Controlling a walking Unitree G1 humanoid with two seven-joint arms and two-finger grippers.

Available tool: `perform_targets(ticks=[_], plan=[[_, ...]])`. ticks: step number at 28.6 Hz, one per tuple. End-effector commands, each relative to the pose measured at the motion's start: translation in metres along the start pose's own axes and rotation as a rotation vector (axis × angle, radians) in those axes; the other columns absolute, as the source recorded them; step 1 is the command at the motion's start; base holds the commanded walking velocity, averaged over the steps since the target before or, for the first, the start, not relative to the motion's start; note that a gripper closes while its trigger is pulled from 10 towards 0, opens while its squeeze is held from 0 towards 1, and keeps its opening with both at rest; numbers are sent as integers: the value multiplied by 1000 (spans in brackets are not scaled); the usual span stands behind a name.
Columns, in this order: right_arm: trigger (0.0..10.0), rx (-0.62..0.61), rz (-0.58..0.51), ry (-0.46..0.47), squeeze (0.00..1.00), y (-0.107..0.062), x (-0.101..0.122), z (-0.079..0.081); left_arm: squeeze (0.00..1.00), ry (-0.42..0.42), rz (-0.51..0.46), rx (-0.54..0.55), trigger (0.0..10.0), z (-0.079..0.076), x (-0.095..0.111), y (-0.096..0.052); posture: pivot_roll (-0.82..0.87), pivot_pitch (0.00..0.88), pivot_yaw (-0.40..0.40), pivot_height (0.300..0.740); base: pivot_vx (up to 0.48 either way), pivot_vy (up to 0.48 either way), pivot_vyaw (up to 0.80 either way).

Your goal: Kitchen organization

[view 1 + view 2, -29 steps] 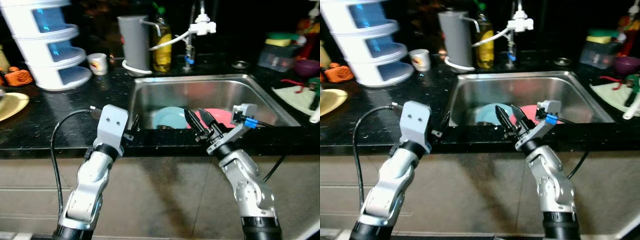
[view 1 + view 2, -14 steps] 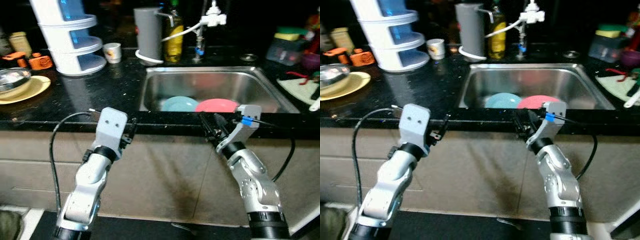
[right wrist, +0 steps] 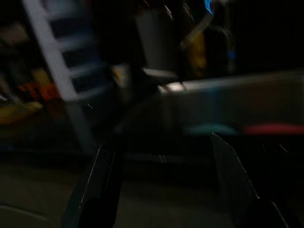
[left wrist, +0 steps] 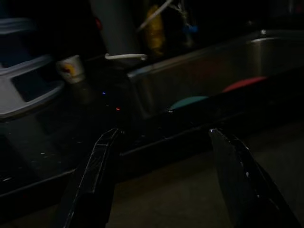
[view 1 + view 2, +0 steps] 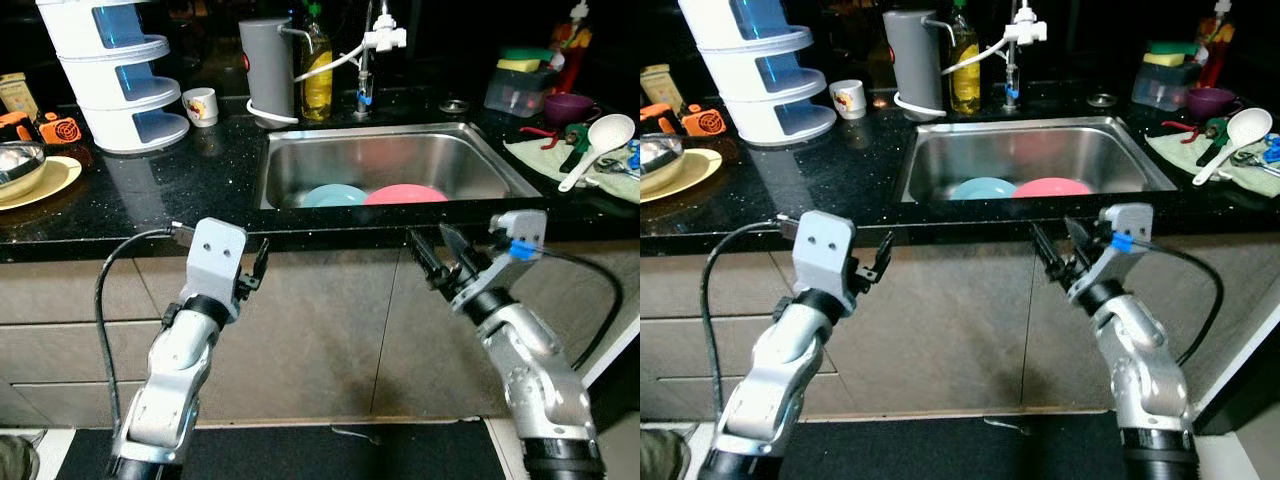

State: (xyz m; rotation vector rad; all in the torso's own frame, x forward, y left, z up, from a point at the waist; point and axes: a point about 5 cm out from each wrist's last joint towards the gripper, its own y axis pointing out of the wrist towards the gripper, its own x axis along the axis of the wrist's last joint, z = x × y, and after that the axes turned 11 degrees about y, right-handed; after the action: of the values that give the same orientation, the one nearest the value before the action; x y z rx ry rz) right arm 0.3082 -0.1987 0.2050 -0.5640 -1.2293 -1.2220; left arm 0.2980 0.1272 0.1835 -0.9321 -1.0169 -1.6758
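Observation:
A steel sink [image 5: 480,160] is set in the black counter [image 5: 210,180]. In it lie a light blue plate [image 5: 333,195] and a pink plate [image 5: 405,194], side by side. Both arms are held out in front of the cabinet fronts, below the counter edge. My left gripper [image 5: 259,266] is open and holds nothing; its wrist view shows the spread fingers [image 4: 97,180] aimed at the counter edge left of the sink. My right gripper [image 5: 435,256] is open and bare too, just below the sink's front rim, with a finger [image 3: 237,185] dark and blurred in the right wrist view.
On the counter's left stand a white tiered rack [image 5: 118,75], a small cup [image 5: 201,105] and a yellow plate with a steel bowl [image 5: 22,172]. Behind the sink are a grey jug [image 5: 266,68], a yellow bottle [image 5: 316,72] and the tap [image 5: 372,42]. At right lie a white spoon [image 5: 595,142] and containers [image 5: 520,90].
The whole picture has shifted: the camera has drawn back from the counter. Both grippers now sit lower against the cabinet fronts; the right one was over the sink's front rim before.

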Motion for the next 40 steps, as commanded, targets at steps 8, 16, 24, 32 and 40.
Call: perform_targets(ticks=[8, 16, 24, 32, 40], plan=[[10000, 280, -85, 0, 0, 6, 44, 47, 0, -27, -14, -7, 10000, -2, 2, 3, -96, 0, 38, 740, 0, 0, 798], [10000, 321, -26, 31, 0, 10, 21, 67, 0, -15, -33, -1, 10000, 9, 7, 6, -78, 0, 43, 740, 0, 0, 795], [10000, 361, 33, 63, 0, 17, 2, 83, 0, -4, -32, 19, 10000, 14, 8, 2, -29, 0, 30, 740, 0, 0, 795], [10000, 400, 34, 81, 0, 25, -2, 94, 0, 3, -35, 30, 10000, 19, 9, 2, -18, 0, 20, 740, 0, 0, 798], [10000, 339, 26, 27, 0, 30, -1, 88, 0, -27, -35, 6, 10000, 12, 11, 4, -21, 0, 31, 740, 0, 0, 584]])
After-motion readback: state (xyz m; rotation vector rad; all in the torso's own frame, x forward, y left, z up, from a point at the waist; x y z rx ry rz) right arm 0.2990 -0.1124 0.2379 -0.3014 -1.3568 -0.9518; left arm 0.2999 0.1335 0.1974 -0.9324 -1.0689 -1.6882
